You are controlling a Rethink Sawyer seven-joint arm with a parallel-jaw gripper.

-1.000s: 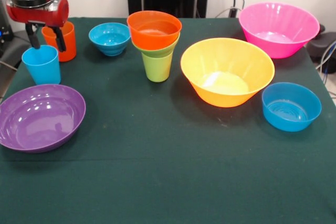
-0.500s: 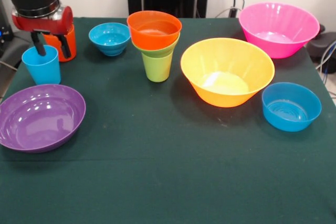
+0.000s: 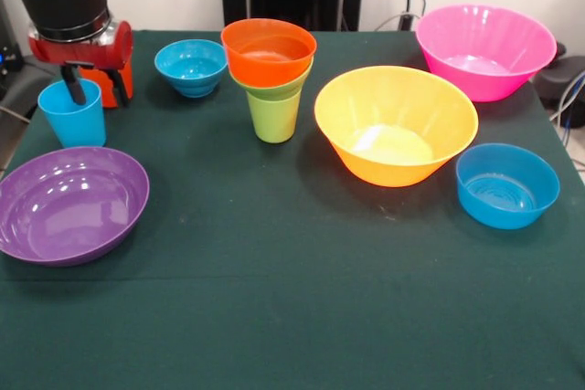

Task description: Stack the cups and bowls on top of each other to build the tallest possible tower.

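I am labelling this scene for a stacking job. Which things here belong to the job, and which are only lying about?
Belonging to the job:
- lime green plastic cup bearing the small green bowl and the medium orange bowl
- light blue cup, with the gripper at it
- orange cup
- two blue bowls
- purple bowl
- yellow-orange bowl
- pink bowl

Only lying about:
- nothing on the green tablecloth

No text, label, brand, number or sign can be read on anything in view.

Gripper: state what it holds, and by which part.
Nothing is held yet. The gripper is open, one of its fingers inside the light blue cup, the other outside its rim.
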